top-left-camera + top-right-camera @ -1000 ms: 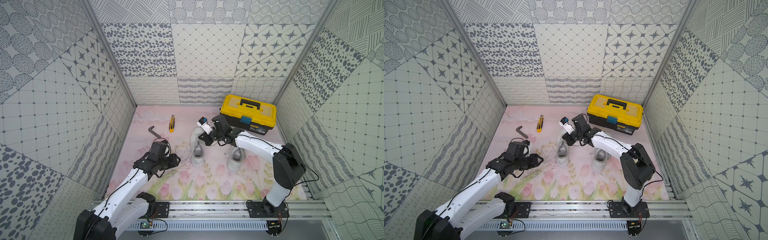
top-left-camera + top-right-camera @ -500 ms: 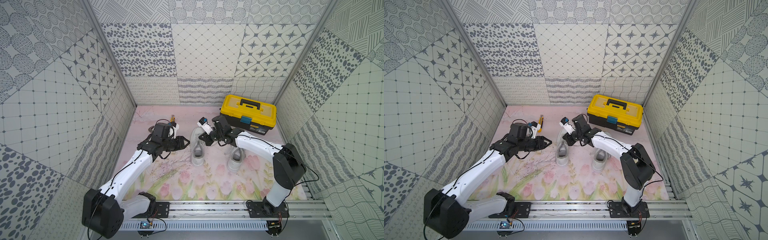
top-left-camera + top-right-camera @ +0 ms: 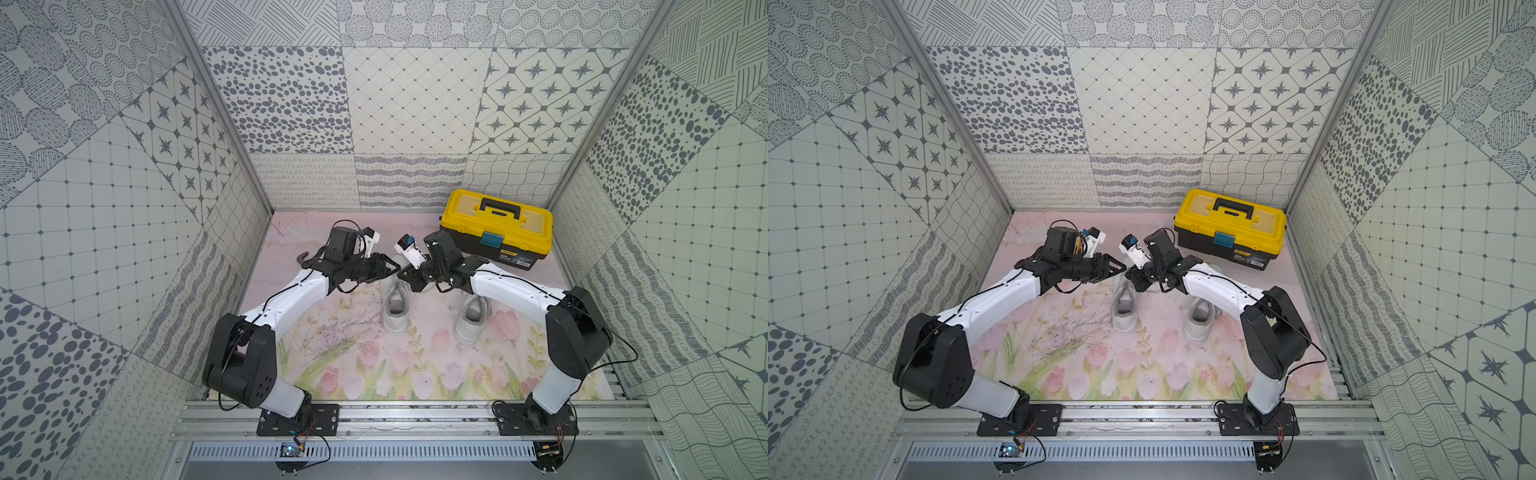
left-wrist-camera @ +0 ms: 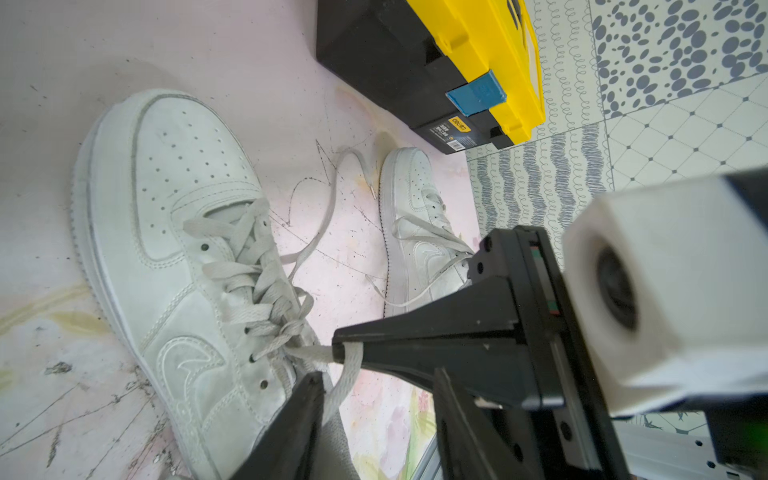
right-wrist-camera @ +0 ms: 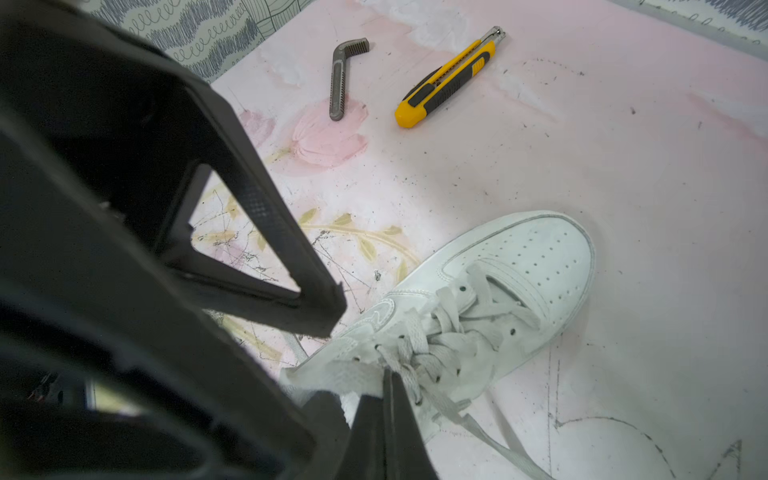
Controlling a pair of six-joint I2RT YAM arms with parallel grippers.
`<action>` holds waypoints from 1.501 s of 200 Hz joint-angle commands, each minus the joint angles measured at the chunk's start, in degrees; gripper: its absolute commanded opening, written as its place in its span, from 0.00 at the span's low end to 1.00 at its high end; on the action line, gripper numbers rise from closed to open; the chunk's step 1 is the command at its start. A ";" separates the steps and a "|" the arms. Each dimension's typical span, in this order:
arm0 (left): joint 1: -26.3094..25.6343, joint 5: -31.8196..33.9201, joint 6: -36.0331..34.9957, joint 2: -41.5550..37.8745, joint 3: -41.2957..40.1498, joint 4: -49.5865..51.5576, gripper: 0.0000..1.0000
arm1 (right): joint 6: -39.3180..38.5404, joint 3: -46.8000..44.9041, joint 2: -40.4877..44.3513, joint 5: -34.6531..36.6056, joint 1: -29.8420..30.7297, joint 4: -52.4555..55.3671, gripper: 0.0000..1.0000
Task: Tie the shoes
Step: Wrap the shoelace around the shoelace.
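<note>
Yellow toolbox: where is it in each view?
Top view: toolbox in the far right corner.
Top view: same corner.
Left wrist: seen from its latch side.
Right wrist: not in it.
Shared landmark: the white shoe farther from it, in all four.

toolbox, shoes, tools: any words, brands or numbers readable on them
"deli", probably: small logo on the label low on the toolbox front.
Rest of that label, barcode included: too small to read.
Near shoe: no words, only a stitched swoosh-shaped mark on its side.
Utility knife: no readable text.
</note>
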State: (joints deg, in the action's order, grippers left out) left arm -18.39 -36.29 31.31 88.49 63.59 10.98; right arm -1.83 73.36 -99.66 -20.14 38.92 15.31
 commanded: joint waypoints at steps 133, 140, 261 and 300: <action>-0.94 -1.56 -0.51 4.75 1.29 -3.34 0.00 | 2.70 -0.28 2.96 3.17 -0.15 -0.43 0.00; -0.94 -1.50 -0.62 4.58 1.27 -3.22 0.00 | 2.91 -0.62 3.56 3.62 -0.46 -0.14 0.00; -0.94 1.95 -2.65 1.79 -0.02 -2.45 0.00 | 18.67 -1.70 3.00 15.34 -13.46 14.97 0.58; -0.94 1.94 -2.22 1.88 0.05 -2.90 0.00 | 23.18 3.75 -6.81 21.49 -13.51 15.36 0.61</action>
State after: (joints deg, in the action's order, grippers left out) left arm -19.11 -35.05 30.63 90.83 63.90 8.60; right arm 16.14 73.58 -101.06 -4.12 24.86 29.91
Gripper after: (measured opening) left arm 0.050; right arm 0.610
